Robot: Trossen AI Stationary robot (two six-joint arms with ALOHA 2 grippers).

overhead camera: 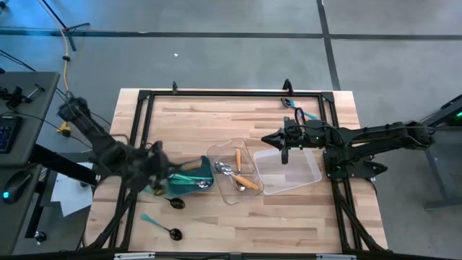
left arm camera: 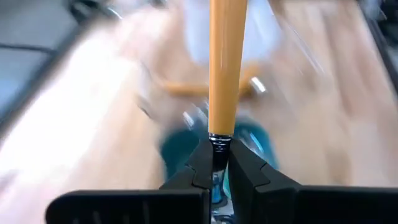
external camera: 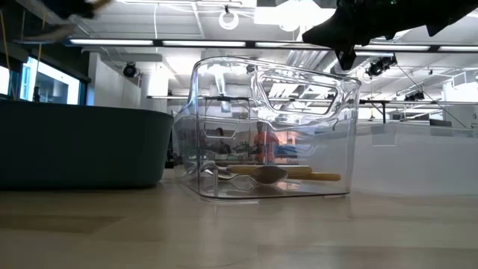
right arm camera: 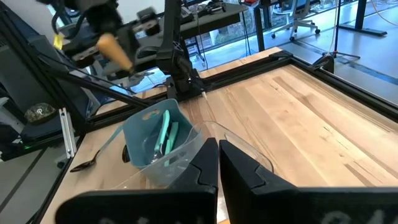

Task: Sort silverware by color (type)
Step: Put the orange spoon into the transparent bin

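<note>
The wooden table (overhead camera: pixel 216 115) is looking pale and smooth, with long boards and a thin black frame (overhead camera: pixel 148 97) running round it, and it is standing on a grey floor (overhead camera: pixel 216 54) with dark lines. Behind it the room is showing long bright ceiling lights (external camera: pixel 134 42). A deep teal bin (overhead camera: pixel 193 177) with rounded corners is sitting near the left side, with teal-handled pieces (right arm camera: pixel 165 134) standing inside it. Just beside it a clear tray (overhead camera: pixel 234 171) of shiny plastic is holding orange-handled spoons (overhead camera: pixel 240 170) with silver heads. A second clear tray (overhead camera: pixel 286 168) is lying next to that one. Two black-headed spoons with teal handles (overhead camera: pixel 162 225) are lying on the bare wood near the front edge, and another teal piece (overhead camera: pixel 303 110) is lying near the far right corner. The left gripper (left arm camera: pixel 216 163) is hanging by the teal bin and squeezing the dark neck of an orange-handled utensil (left arm camera: pixel 226 68), which is pointing away from it. The right gripper (right arm camera: pixel 217 165) is hovering over the second tray with its fingers pressed together and nothing between them
</note>
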